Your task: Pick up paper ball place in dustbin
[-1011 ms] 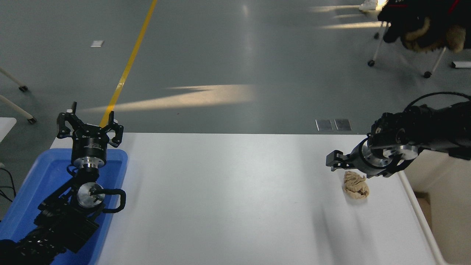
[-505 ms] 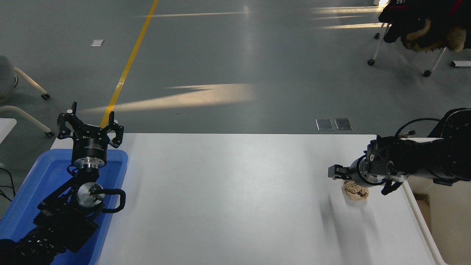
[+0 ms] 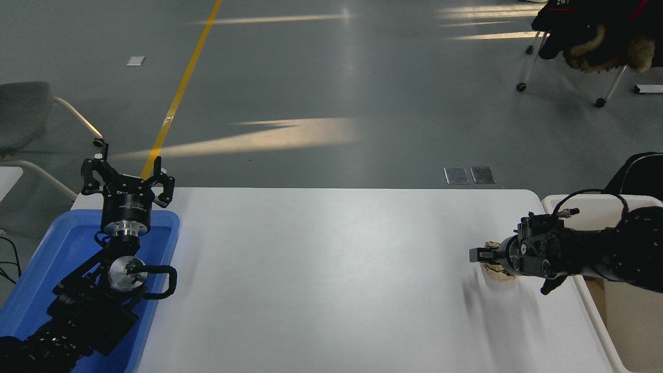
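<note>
The paper ball [image 3: 498, 274], a tan crumpled wad, lies on the white table [image 3: 331, 280] near its right edge. My right gripper [image 3: 489, 257] has come down low right over it and hides most of it; only tan bits show above and below the black housing. Whether it holds the ball cannot be made out. The dustbin [image 3: 588, 200], cream-white with a rounded rim, stands just off the table's right edge, behind and under my right arm. My left gripper [image 3: 127, 178] stands open, parked over the blue tray at the far left.
A shallow blue tray [image 3: 57, 248] sits at the table's left end under my left arm. Beyond the table's far edge, grey floor with a yellow line, a grey chair at the left and a wheeled chair with dark clothing at the top right.
My right arm has dropped and pulled toward the near right, bringing its gripper from above the paper ball down onto it. A grey chair has rolled in at the left. The left arm has not moved.
</note>
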Controlling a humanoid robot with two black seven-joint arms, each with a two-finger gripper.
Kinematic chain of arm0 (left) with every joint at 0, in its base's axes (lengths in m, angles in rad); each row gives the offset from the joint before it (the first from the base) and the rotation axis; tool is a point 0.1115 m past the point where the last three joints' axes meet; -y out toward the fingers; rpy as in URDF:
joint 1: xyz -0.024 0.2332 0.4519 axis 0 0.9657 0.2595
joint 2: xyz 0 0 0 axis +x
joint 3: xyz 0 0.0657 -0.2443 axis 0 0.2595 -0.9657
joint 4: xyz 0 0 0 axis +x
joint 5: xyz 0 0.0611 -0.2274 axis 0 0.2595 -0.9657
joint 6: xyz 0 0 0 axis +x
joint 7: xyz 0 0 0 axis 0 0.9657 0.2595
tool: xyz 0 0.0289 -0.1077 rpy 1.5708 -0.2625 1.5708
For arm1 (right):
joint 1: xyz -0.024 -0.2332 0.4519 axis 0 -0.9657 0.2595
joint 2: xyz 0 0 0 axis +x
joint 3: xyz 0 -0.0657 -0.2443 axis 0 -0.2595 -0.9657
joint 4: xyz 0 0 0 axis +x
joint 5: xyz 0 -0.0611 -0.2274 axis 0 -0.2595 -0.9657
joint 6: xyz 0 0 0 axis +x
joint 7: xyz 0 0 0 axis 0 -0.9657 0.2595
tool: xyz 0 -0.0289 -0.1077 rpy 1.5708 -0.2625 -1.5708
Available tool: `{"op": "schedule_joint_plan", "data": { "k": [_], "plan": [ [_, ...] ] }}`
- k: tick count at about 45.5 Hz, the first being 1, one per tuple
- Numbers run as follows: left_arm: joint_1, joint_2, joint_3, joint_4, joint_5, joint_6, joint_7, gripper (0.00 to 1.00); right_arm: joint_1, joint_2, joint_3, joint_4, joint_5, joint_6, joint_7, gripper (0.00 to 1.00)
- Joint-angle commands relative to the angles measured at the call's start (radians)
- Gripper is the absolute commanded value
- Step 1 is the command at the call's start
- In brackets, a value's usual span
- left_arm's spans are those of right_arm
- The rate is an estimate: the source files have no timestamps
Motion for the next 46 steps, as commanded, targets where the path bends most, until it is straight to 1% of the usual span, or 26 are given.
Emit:
{"op": "schedule_joint_plan", "data": {
  "k": [1, 2, 3, 4, 7, 18, 22, 25, 31, 32, 38, 42, 46],
  "plan": [
    [0.000, 0.000, 0.000, 0.000, 0.000, 0.000, 0.001, 0.99, -0.035, 0.010, -0.027, -0.043, -0.018, -0.002, -0.016, 0.29],
    [0.000, 0.000, 0.000, 0.000, 0.000, 0.000, 0.000, 0.99, -0.035, 0.010, -0.035, -0.043, -0.020, -0.002, -0.022, 0.20],
    [0.000, 0.000, 0.000, 0.000, 0.000, 0.000, 0.000, 0.99, -0.035, 0.010, -0.044, -0.043, -0.020, 0.001, -0.028, 0.07],
    [0.000, 0.000, 0.000, 0.000, 0.000, 0.000, 0.000, 0.99, -0.035, 0.010, -0.055, -0.043, -0.018, 0.006, -0.034, 0.00],
    [0.000, 0.000, 0.000, 0.000, 0.000, 0.000, 0.000, 0.99, -0.032, 0.010, -0.069, -0.043, 0.000, 0.010, -0.047, 0.00],
    [0.000, 0.000, 0.002, 0.000, 0.000, 0.000, 0.000, 0.99, 0.035, -0.004, -0.059, -0.006, 0.002, 0.000, -0.047, 0.00],
    [0.000, 0.000, 0.002, 0.000, 0.000, 0.000, 0.000, 0.99, 0.128, -0.068, -0.056, 0.121, 0.000, 0.000, -0.044, 0.00],
    [0.000, 0.000, 0.002, 0.000, 0.000, 0.000, 0.000, 0.99, 0.240, -0.122, -0.050, 0.262, -0.003, 0.003, -0.036, 0.00],
    [0.000, 0.000, 0.002, 0.000, 0.000, 0.000, 0.001, 0.99, 0.467, -0.234, -0.047, 0.547, -0.018, 0.020, -0.034, 0.00],
    [0.000, 0.000, 0.002, 0.000, 0.001, 0.000, 0.001, 0.99, 0.551, -0.264, -0.058, 0.640, -0.020, 0.033, -0.034, 0.00],
    [0.000, 0.000, 0.002, 0.000, 0.000, 0.000, 0.000, 0.99, 0.805, -0.347, -0.081, 0.883, -0.027, 0.128, -0.034, 0.00],
    [0.000, 0.000, 0.002, 0.000, 0.000, 0.000, 0.000, 0.99, 0.969, -0.392, -0.092, 0.998, -0.024, 0.222, -0.034, 0.00],
    [0.000, 0.000, 0.002, 0.000, 0.000, 0.000, 0.001, 0.99, 1.130, -0.424, -0.101, 1.053, -0.015, 0.369, -0.034, 0.00]
  ]
}}
